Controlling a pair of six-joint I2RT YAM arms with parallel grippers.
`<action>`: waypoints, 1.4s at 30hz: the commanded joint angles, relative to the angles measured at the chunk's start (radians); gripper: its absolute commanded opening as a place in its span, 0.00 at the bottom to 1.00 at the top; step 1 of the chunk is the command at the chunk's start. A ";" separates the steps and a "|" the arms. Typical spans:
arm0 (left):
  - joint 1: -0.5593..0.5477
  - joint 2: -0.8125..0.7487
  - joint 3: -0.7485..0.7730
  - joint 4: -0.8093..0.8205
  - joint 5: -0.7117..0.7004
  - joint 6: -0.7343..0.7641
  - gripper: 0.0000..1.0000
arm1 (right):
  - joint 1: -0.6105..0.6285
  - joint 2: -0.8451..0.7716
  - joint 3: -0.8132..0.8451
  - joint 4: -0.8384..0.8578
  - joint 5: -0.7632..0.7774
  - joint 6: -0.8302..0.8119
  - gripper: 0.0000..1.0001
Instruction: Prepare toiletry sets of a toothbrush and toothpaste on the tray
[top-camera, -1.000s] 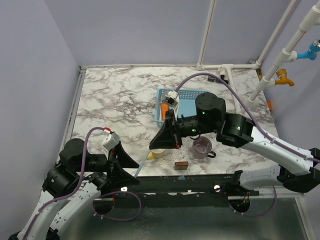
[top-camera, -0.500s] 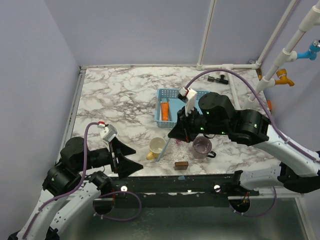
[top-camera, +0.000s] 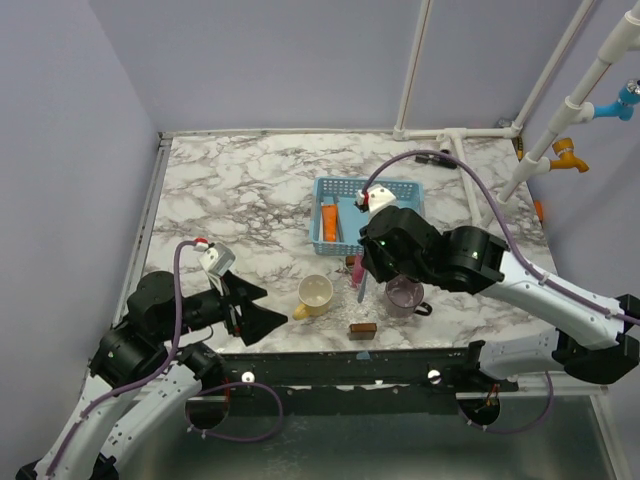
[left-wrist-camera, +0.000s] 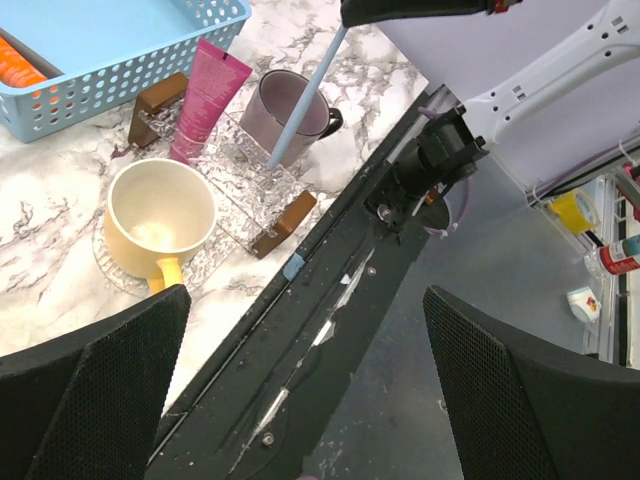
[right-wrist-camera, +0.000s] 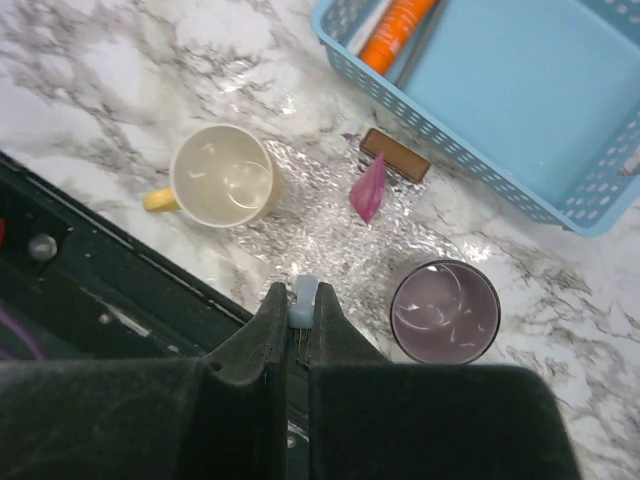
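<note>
Right hand is clamped tight on the light-blue toothbrush, whose lower end is down at the clear tray; can't tell if it's touching. Pink toothpaste stands upright on that tray. Left hand is spread wide, well apart from the tray, over the bench edge.

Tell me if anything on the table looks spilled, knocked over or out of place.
Nothing stands out. The yellow mug and purple cup sit upright, the pink tube stands on end on the clear tray, and no spill or damage shows. The tray sits square to the edge of the table.
</note>
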 joint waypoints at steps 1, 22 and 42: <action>0.002 -0.016 -0.022 0.025 -0.038 0.020 0.99 | 0.004 -0.020 -0.088 0.082 0.121 0.034 0.00; 0.002 -0.046 -0.073 0.046 -0.079 0.038 0.99 | 0.004 -0.088 -0.296 0.253 0.204 0.082 0.01; 0.003 -0.061 -0.087 0.059 -0.078 0.031 0.99 | 0.005 -0.083 -0.438 0.345 0.213 0.150 0.00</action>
